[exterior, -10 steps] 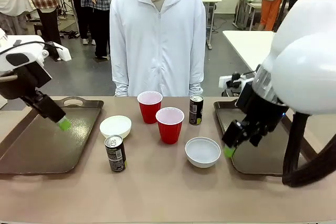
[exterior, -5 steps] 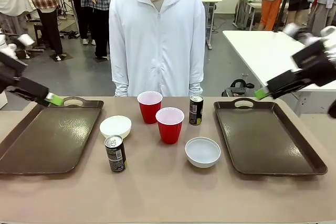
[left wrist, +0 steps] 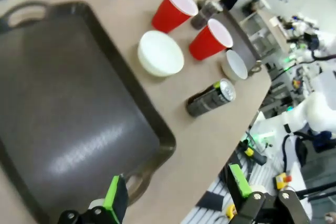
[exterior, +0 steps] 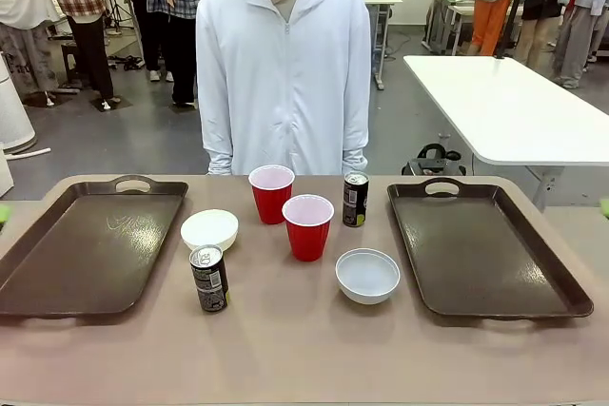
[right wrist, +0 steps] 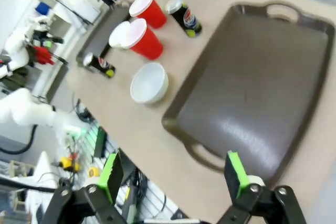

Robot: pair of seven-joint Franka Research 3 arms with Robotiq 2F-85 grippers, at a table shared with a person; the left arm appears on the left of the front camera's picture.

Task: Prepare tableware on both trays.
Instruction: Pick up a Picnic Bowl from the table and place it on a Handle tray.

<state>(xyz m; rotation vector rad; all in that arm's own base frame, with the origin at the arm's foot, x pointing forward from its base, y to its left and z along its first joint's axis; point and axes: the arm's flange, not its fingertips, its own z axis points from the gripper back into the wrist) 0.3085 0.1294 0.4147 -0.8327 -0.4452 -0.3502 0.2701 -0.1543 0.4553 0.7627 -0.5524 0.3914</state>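
Around the red cups [exterior: 307, 225], bowls [exterior: 367, 274] and slim cans [exterior: 208, 279] crowd the surface [exterior: 285, 344] between bare trays [exterior: 57, 273]; both jaws, released, reaching wide would likely topple a neighbour.

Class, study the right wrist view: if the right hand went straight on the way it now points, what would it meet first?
Probably the dark brown tray, near its handle end: the open right hand points down at it, nothing between. Depth is unclear.
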